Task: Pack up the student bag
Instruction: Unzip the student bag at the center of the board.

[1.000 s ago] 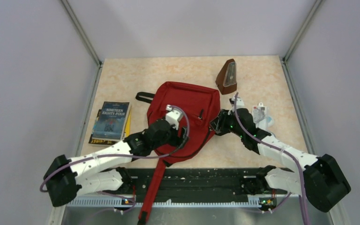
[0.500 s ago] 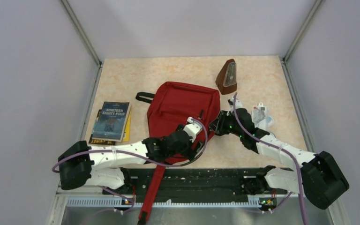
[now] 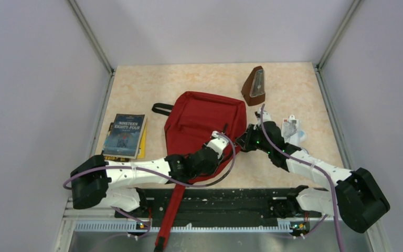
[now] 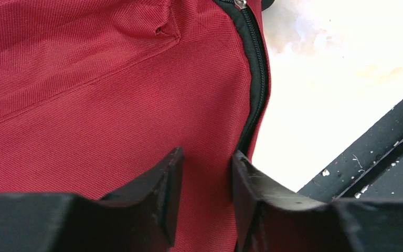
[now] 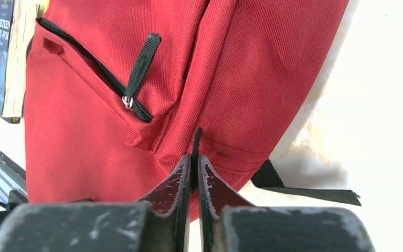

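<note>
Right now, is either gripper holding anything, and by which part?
The right gripper pinches the student bag by a thin black tab at its edge. Whether the left gripper holds its fabric cannot be told.

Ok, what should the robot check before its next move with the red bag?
1. Right claw pinching the black tab at the student bag's edge: ok, jaws nearly shut on it.
2. Left claw gripping the bag: cannot tell; jaws apart over red fabric.
3. Main zipper opened: not ok, the visible stretch is shut.
4. Book waiting outside the bag: ok, it lies beside it on the left arm's side.
</note>
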